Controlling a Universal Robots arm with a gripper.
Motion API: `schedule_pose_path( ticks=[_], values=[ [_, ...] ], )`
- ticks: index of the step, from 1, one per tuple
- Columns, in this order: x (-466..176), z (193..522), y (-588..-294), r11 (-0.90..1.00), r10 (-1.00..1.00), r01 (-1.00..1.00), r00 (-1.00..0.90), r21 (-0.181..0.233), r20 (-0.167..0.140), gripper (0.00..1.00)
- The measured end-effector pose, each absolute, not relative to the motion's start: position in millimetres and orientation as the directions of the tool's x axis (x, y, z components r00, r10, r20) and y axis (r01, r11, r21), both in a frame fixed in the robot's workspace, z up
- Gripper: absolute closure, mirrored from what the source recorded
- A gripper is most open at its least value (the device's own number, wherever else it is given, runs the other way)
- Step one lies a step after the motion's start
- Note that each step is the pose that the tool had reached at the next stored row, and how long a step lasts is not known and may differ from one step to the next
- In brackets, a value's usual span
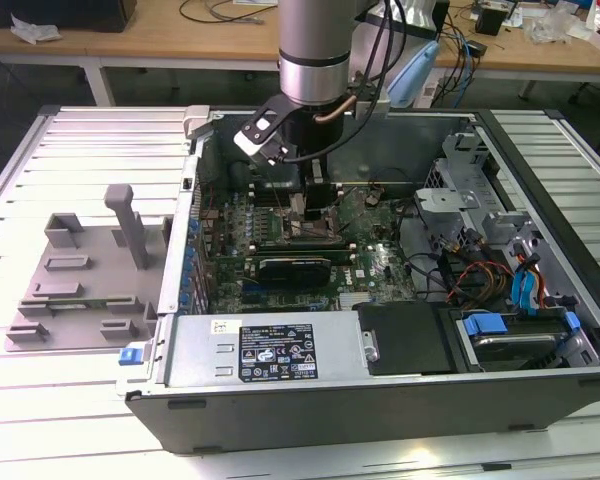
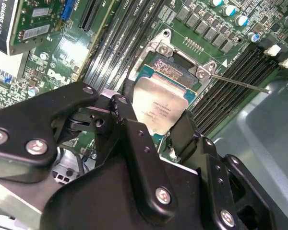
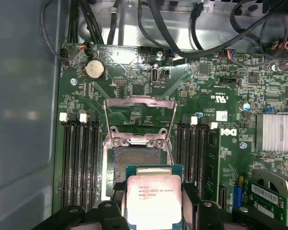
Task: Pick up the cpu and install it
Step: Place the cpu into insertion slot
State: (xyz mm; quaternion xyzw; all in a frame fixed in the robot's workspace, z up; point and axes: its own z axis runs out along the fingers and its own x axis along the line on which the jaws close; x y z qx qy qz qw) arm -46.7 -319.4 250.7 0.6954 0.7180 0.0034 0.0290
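Fingers point(image 2: 127, 120) tight around the cpu point(image 2: 158, 103), fine print on its lid, over the open socket point(image 3: 137, 160).

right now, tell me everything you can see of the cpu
The cpu is a flat square chip: shiny silver metal lid with small print, thin green rim. The gripper clamps two opposite sides, holding it over the open socket on the green motherboard, apparently not yet seated.
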Motion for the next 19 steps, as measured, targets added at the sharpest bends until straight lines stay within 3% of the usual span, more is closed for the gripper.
schedule_pose_path(
  ticks=[13, 19],
  values=[
    [-42, 243, -313, 0.032, 0.999, 0.998, -0.031, 0.045, -0.037, 0.45],
    [-41, 236, -297, 0.036, 0.993, 0.998, -0.030, 0.056, -0.115, 0.45]
  ],
)
